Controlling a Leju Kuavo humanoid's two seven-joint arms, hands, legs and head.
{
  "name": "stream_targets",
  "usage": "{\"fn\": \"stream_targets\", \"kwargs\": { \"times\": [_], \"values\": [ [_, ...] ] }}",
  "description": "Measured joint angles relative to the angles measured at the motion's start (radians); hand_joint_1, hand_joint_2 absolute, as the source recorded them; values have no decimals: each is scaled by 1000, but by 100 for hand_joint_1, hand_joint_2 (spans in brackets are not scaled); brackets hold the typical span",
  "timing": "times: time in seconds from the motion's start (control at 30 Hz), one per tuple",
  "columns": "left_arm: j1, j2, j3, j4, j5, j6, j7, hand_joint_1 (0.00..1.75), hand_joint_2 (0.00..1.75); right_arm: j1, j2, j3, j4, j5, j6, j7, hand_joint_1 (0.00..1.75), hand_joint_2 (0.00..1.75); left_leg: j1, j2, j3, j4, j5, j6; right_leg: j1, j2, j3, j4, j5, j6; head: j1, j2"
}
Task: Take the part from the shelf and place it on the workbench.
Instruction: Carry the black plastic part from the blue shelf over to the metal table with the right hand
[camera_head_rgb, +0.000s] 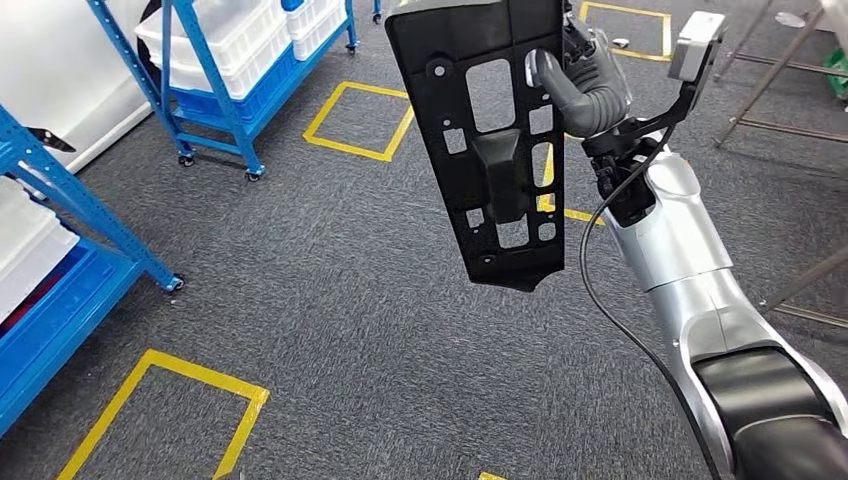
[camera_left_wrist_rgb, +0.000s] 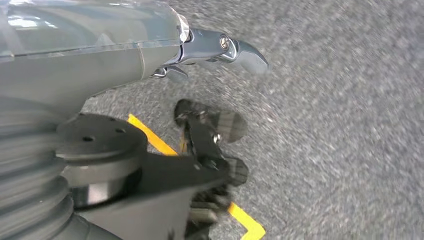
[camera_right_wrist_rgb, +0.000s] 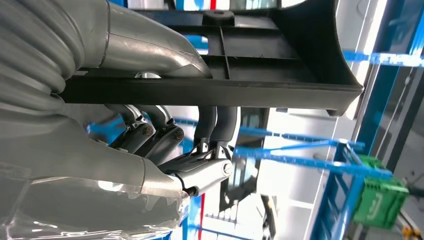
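The right robot hand (camera_head_rgb: 585, 85) grips the black part (camera_head_rgb: 485, 140), thumb through a cutout and fingers (camera_right_wrist_rgb: 215, 125) curled on its edge, holding it upright in the air over grey carpet (camera_head_rgb: 350, 300) marked with yellow tape squares (camera_head_rgb: 358, 120). Blue shelves (camera_head_rgb: 240, 70) stand behind. The left robot hand (camera_left_wrist_rgb: 200, 100) hangs over the floor, holding nothing, fingers loosely apart.

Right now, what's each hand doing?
Left hand: holds nothing; open.
Right hand: grips the black part.
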Motion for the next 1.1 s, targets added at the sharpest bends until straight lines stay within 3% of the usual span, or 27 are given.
{"fn": "stream_targets", "kwargs": {
  "times": [0.03,0.1,0.17,0.23,0.3,0.37,0.4,0.43,0.47,0.53,0.6,0.67,0.73,0.77,0.83,0.87,0.9,0.93,0.97,1.03,1.1],
  "values": [
    [0,0,0,0,-1,0,0,0,175,-1,0,0,0,0,0,0,175,175,4,-24,24,-57,21,1,-1,13,-4,6,-1,5,0,0],
    [-1,0,0,0,-2,0,2,0,175,-1,-1,-2,0,1,0,1,175,175,6,-52,43,-101,26,5,-4,38,-15,9,2,19,0,0],
    [-4,0,-1,0,-2,0,3,0,175,1,-5,-4,0,2,2,1,175,175,4,-31,48,-111,30,17,-10,56,-21,6,7,35,0,0],
    [-9,0,-1,0,-1,0,3,0,175,-2,-11,-8,0,2,4,2,175,175,3,-7,55,-125,38,32,-9,10,-37,35,-11,43,0,0],
    [-10,1,-1,0,1,0,3,0,175,-7,-14,-10,2,1,5,2,175,175,-1,18,59,-133,41,41,-5,-61,-90,145,-67,47,1,0],
    [-8,2,-1,0,2,0,3,0,175,-8,-14,-9,5,1,5,3,175,175,-5,44,59,-132,39,43,-8,-84,-149,265,-112,49,1,0],
    [-7,2,0,0,3,0,3,0,175,-8,-14,-9,7,1,4,4,175,175,-7,57,60,-132,37,43,-9,-86,-157,281,-109,49,1,0],
    [-7,2,0,0,3,0,2,0,175,-8,-14,-8,8,1,3,4,175,175,-8,70,61,-132,35,42,-9,-89,-142,255,-88,49,1,0],
    [-7,2,0,0,4,0,2,0,175,-8,-14,-8,9,1,2,5,175,175,-9,82,64,-132,32,41,-9,-100,-107,192,-54,46,1,0],
    [-7,2,0,0,6,0,1,0,175,-10,-13,-8,9,2,0,5,175,175,-14,103,71,-132,26,36,1,-141,-31,52,-8,37,1,0],
    [-7,2,0,0,8,0,0,0,175,-12,-11,-8,9,2,-1,5,175,175,-18,121,75,-133,20,27,13,-157,-4,-2,-3,27,1,0],
    [-7,1,0,0,10,1,-1,0,175,-13,-10,-9,8,2,-2,4,175,175,-19,139,79,-134,14,16,13,-132,-4,-5,-1,17,0,0],
    [-7,1,0,0,12,1,-2,0,175,-16,-8,-10,6,3,-2,4,175,175,-16,120,73,-107,-10,7,8,-110,3,-13,1,6,0,0],
    [-6,1,0,0,13,1,-2,0,175,-18,-7,-10,5,3,-2,3,175,175,-14,96,56,-65,-35,3,5,-101,7,-17,2,0,0,0],
    [-1,1,0,0,13,0,-2,0,175,-20,-3,-9,6,5,-2,3,175,175,-11,51,-12,75,-96,1,6,-79,8,-17,1,-7,0,0],
    [2,1,0,0,14,1,-2,0,175,-19,-1,-9,6,6,-2,4,175,175,-10,44,-46,138,-114,0,7,-64,8,-16,0,-8,0,0],
    [4,1,0,0,14,1,-2,0,175,-18,1,-8,7,8,-2,4,175,175,-10,40,-68,170,-114,-1,7,-49,8,-15,0,-8,0,0],
    [6,1,0,0,14,1,-2,0,175,-17,1,-8,7,9,-2,5,175,175,-10,39,-71,162,-92,0,7,-34,8,-13,0,-8,0,0],
    [6,1,0,0,15,1,-2,0,175,-17,2,-8,7,10,-2,5,175,175,-9,34,-54,112,-54,1,7,-19,9,-10,-1,-7,0,0],
    [5,1,0,0,15,1,-2,0,175,-19,2,-8,7,10,-2,5,175,175,-4,-6,2,-29,18,6,7,7,6,0,-6,0,0,0],
    [5,1,0,0,15,1,-1,0,175,-21,3,-8,7,12,-3,6,175,175,-1,-36,35,-104,39,10,4,30,-2,6,-6,11,0,0]
  ]
}}
